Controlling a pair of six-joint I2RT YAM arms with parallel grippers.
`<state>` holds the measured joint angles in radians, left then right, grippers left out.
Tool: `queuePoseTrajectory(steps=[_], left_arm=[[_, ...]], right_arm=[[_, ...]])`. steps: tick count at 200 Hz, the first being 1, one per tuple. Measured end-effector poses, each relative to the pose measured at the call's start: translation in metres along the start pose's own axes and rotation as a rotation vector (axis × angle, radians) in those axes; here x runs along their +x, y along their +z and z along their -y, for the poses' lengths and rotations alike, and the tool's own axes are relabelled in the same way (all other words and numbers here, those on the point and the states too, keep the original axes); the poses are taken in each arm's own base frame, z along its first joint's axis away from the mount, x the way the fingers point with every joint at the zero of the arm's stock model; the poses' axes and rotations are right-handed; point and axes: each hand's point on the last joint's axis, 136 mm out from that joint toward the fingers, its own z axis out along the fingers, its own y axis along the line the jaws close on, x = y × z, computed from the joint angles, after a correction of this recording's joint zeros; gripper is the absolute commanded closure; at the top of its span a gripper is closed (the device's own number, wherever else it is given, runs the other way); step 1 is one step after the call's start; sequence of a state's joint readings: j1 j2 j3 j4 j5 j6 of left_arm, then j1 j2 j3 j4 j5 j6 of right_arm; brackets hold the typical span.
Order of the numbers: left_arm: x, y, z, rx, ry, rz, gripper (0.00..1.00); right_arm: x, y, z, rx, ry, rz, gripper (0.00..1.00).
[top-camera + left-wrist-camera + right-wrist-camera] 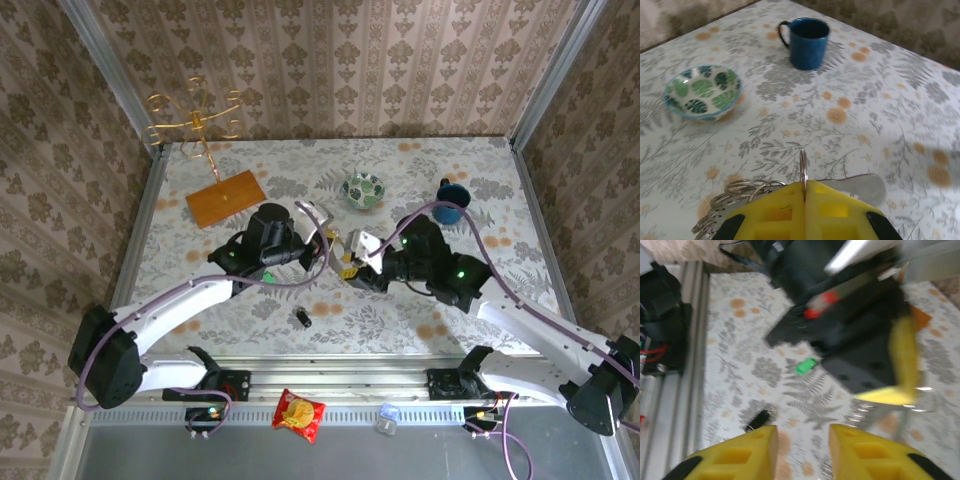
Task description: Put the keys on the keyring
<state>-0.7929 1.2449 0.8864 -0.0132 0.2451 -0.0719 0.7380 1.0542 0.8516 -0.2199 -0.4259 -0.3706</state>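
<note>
My left gripper (805,184) is shut on the keyring (803,167), a thin metal ring standing on edge between the yellow fingers. More rings (742,188) and a flat silver piece (862,186) lie just below it. In the top view both grippers meet at mid-table, left gripper (326,250) and right gripper (357,263). My right gripper (803,432) is open with nothing between its fingers. The green-headed key (806,366) (268,277) and the black-headed key (759,420) (302,317) lie loose on the cloth.
A patterned bowl (362,190) (702,92) and a blue mug (450,203) (809,42) stand behind the grippers. A gold wire stand (195,120) on a wooden board (225,198) sits at the back left. A snack packet (299,413) lies on the front rail.
</note>
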Motion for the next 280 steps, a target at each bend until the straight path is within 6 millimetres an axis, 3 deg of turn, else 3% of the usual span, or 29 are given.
queuePoseTrajectory(steps=[29, 67, 92, 121, 179, 226, 280], left_arm=[[-0.003, -0.007, -0.007, -0.096, -0.214, -0.057, 1.0], [-0.009, -0.016, -0.012, -0.169, -0.503, -0.108, 1.0], [-0.006, -0.021, -0.013, -0.202, -0.681, -0.159, 1.0], [-0.003, -0.021, -0.017, -0.238, -0.884, -0.25, 1.0], [0.022, -0.02, -0.008, -0.27, -1.142, -0.412, 1.0], [0.033, -0.027, -0.004, -0.298, -1.285, -0.464, 1.0], [0.034, -0.029, 0.003, -0.298, -1.381, -0.487, 1.0]], right_arm=[[0.025, 0.027, -0.012, -0.007, 0.048, 0.0, 0.76], [0.046, 0.051, 0.013, 0.147, 0.063, 0.018, 0.81], [0.047, 0.056, 0.031, 0.244, 0.049, 0.059, 0.81], [0.032, 0.056, 0.042, 0.304, 0.023, 0.138, 0.82], [0.017, 0.061, 0.046, 0.342, -0.039, 0.202, 0.82], [0.027, 0.067, 0.051, 0.399, -0.098, 0.165, 0.8], [0.045, 0.076, 0.042, 0.395, -0.14, 0.136, 0.79]])
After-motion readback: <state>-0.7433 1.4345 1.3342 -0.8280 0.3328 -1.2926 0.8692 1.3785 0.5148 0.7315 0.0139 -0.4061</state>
